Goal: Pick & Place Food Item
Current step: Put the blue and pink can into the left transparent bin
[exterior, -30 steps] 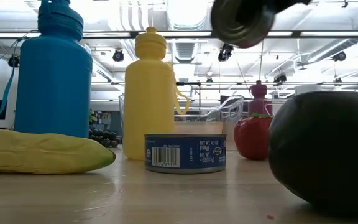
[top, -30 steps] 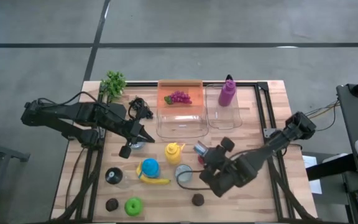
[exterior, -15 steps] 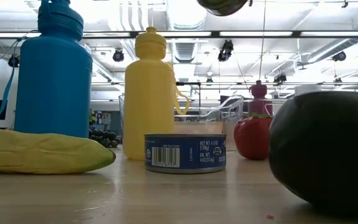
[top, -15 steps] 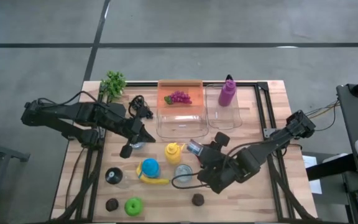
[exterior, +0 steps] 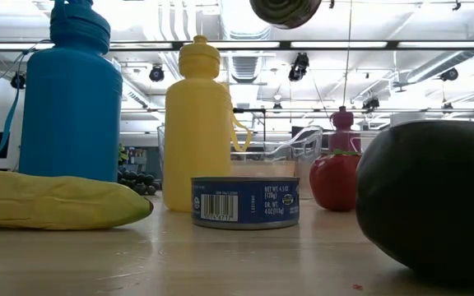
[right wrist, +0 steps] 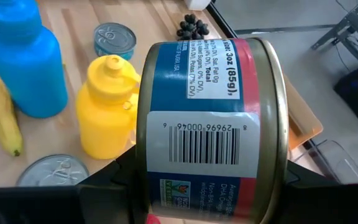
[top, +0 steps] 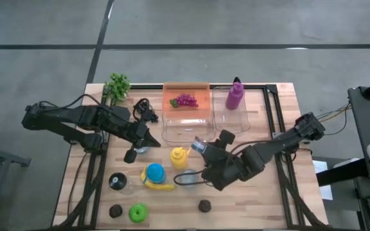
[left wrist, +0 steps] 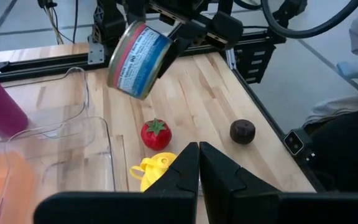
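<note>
The left gripper (top: 154, 142) is waiting over the worktop's (top: 281, 102) left half, its fingers (left wrist: 179, 171) pressed together on nothing. The right gripper (top: 201, 146) is carrying a small can (top: 199, 145), fingers clamped on it, in the air just in front of the clear bins. To do this well, it should be keeping the can level, clearing the bin wall, and lowering before letting go. Counting left to right: one blue bottle (top: 155, 172), one banana (top: 159, 186), one yellow bottle (top: 179, 156), two clear bins (top: 186, 128), one purple bottle (top: 235, 95).

A small blue-and-red labelled can (right wrist: 210, 130) hangs tilted above the table, barcode showing.
</note>
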`<action>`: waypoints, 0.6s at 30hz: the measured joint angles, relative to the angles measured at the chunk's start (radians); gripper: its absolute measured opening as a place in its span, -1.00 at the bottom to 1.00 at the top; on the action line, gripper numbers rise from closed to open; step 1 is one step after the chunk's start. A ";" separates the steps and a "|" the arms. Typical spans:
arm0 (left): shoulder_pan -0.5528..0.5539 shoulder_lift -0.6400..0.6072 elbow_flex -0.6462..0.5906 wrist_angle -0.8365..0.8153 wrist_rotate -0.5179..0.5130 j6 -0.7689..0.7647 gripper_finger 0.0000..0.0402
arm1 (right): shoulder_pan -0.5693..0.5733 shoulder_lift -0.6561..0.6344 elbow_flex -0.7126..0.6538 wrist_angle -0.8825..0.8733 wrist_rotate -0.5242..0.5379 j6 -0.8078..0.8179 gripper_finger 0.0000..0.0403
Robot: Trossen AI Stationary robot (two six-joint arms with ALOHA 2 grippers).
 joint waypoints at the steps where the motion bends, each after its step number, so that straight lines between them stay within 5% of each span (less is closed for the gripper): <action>1: 0.000 0.000 0.000 -0.003 0.000 0.000 -0.93 | -0.008 0.000 0.000 0.001 -0.012 -0.009 -0.11; 8: -0.001 0.000 0.000 -0.015 0.000 0.035 -0.78 | -0.044 -0.001 0.000 0.009 -0.040 -0.043 -0.11; 18: -0.001 0.012 0.000 -0.010 -0.099 0.051 -0.16 | -0.071 -0.001 0.000 0.066 -0.072 -0.114 -0.11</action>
